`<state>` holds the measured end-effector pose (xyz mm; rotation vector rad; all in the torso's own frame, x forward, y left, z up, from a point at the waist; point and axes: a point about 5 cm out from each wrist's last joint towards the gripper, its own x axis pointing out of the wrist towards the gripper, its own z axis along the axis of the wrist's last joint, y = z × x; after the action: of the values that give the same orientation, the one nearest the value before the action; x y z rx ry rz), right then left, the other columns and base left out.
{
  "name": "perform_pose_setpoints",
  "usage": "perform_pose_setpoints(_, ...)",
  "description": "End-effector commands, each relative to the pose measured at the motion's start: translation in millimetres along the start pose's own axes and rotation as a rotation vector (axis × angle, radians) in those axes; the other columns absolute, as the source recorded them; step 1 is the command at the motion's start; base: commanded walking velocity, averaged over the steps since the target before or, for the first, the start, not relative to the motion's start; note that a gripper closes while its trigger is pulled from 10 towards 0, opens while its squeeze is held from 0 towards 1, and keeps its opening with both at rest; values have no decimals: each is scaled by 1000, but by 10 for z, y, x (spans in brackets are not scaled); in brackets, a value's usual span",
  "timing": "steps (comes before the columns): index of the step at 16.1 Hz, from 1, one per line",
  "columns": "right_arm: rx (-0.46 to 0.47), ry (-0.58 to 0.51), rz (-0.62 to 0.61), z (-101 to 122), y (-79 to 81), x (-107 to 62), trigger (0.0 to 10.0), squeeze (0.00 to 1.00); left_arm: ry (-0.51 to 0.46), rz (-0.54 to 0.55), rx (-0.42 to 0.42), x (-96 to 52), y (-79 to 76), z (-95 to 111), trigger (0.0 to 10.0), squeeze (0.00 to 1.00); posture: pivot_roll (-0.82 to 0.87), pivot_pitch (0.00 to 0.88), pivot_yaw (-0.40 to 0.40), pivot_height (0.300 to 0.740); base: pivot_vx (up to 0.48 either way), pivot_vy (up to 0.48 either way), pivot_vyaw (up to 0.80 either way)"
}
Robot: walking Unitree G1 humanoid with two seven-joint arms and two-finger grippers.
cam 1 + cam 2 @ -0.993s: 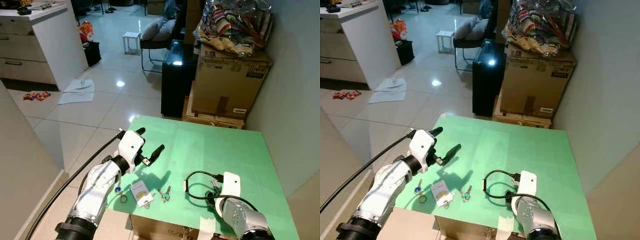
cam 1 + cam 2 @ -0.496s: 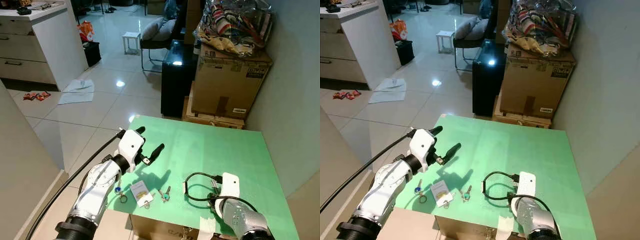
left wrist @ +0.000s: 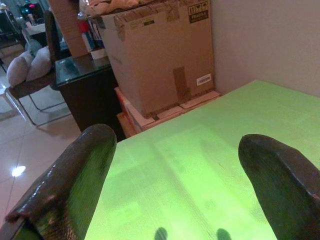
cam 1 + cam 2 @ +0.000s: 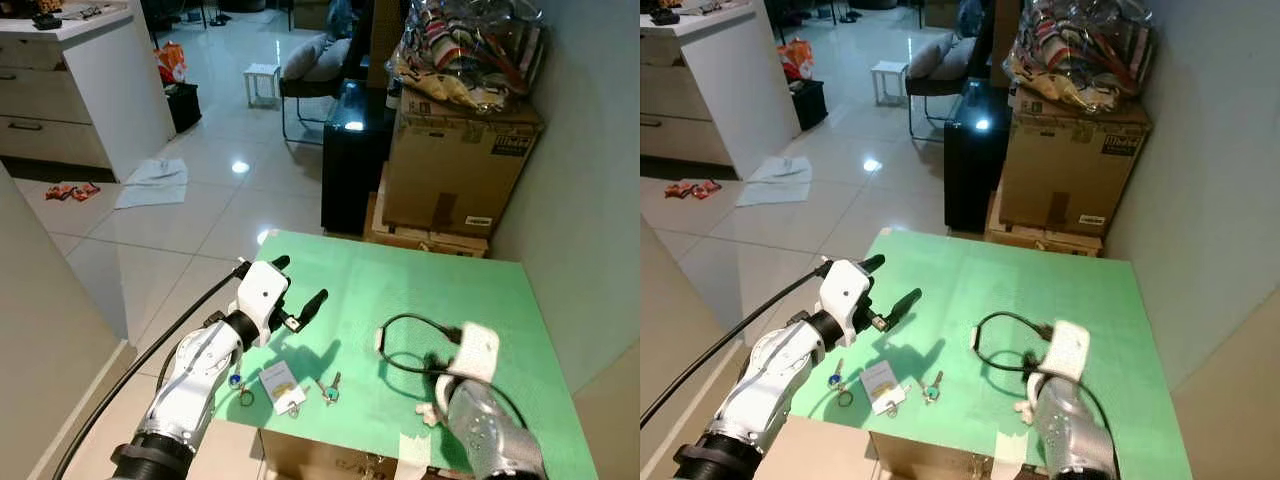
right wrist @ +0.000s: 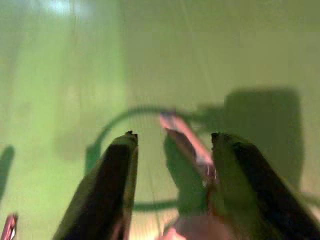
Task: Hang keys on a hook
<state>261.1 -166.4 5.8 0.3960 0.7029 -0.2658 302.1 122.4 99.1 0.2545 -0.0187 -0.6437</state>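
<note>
Keys wait at the near edge, another in the right hand

Keys [image 4: 330, 388] lie loose on the green worktop [image 4: 420, 290], close to its near edge, beside a small white tag [image 4: 281, 385] and a ring with a blue fob [image 4: 240, 388] nearer the near left corner. The left hand [image 4: 296, 287] hovers above the worktop's left edge, just beyond those pieces, its two black fingers [image 3: 75, 175] spread wide and holding nothing. The right hand [image 5: 170, 150] hangs low over the near right part of the worktop, fingers holding a key with a pale charm, and a black cable loop [image 4: 405, 345] trails from that wrist. Beyond the far edge stand a cardboard box [image 4: 460, 165] and a dark cabinet [image 4: 350, 160].

I judge the task to be at the carrying stage, with the pickup already made. No hook can be made out. The next move calls for finding the hook and carrying the held key to it.
</note>
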Motion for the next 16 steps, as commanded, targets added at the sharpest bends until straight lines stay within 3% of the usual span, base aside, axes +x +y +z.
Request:
perform_pose_setpoints(1, 81, 8, -14, 101, 14, -50, 10000, 1000, -7, -11, 31, 14, 7, 33, 10000, 0, -104, 0, 28, 736, 0, 0, 0)
perform_pose_setpoints(5, 61, 88, 20, 124, 248, -130, 10000, 1000, -9, -15, 36, 3, 15, 41, 10000, 0, -97, 0, 24, 736, 0, 0, 0)
perform_pose_setpoints(10, -62, 228, -23, -137, 26, -146, 10000, 1000, -7, 2, 41, -43, 63, 45, 10000, 0, -84, 0, 17, 736, 0, 0, 0)
perform_pose_setpoints(13, -234, 266, -20, -184, -96, -174, 10000, 1000, -8, 2, 39, -34, 49, 46, 10000, 0, -90, 0, 13, 736, 0, 0, 0)
perform_pose_setpoints(14, -245, 262, -16, -183, -109, -178, 10000, 0, -9, 2, 38, -30, 50, 47, 10000, 0, -96, 0, 13, 736, 0, 0, 0)
perform_pose_setpoints(16, -266, 237, -9, -174, -126, -166, 10000, 0, -11, 2, 36, -7, 46, 50, 10000, 0, -104, 0, 11, 736, 0, 0, 0)
